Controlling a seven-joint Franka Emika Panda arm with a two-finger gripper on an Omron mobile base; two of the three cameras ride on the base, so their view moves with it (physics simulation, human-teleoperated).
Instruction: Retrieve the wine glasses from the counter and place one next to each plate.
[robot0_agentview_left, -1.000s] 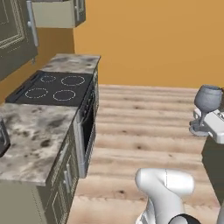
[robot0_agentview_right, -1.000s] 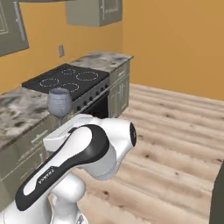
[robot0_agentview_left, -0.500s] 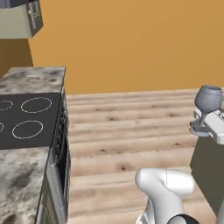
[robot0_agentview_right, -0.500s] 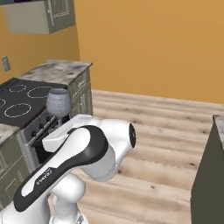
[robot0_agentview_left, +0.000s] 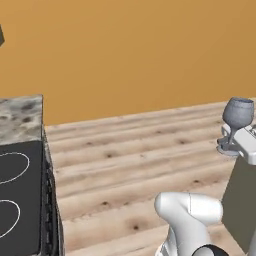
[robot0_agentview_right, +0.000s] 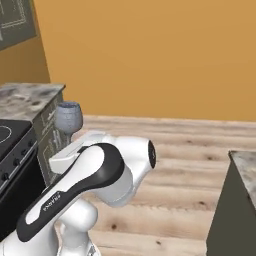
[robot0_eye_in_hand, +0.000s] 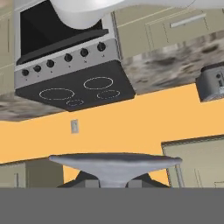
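One translucent grey-blue wine glass (robot0_agentview_left: 238, 113) stands upright in my gripper (robot0_agentview_left: 233, 138), which is shut on its thin stem, high above the wooden floor. From the right base view its bowl (robot0_agentview_right: 68, 118) rises just behind my white arm. In the hand view the glass's round foot (robot0_eye_in_hand: 114, 162) spreads right above my gripper (robot0_eye_in_hand: 114, 183). A stretch of granite counter (robot0_agentview_left: 22, 116) lies beside the black stove (robot0_agentview_left: 17, 195) at the left. The plates are out of view.
A dark cabinet block with a granite top (robot0_agentview_right: 244, 162) stands at the right. Bare wooden floor (robot0_agentview_left: 135, 150) runs to the orange wall (robot0_agentview_left: 130, 55). The hand view, turned over, takes in the stove (robot0_eye_in_hand: 74, 89), beige cabinets and a toaster (robot0_eye_in_hand: 212, 82).
Both base views have swung right as the base turns, so the stove and counter slid off to the left. The glass stays held in the same place relative to the arm.
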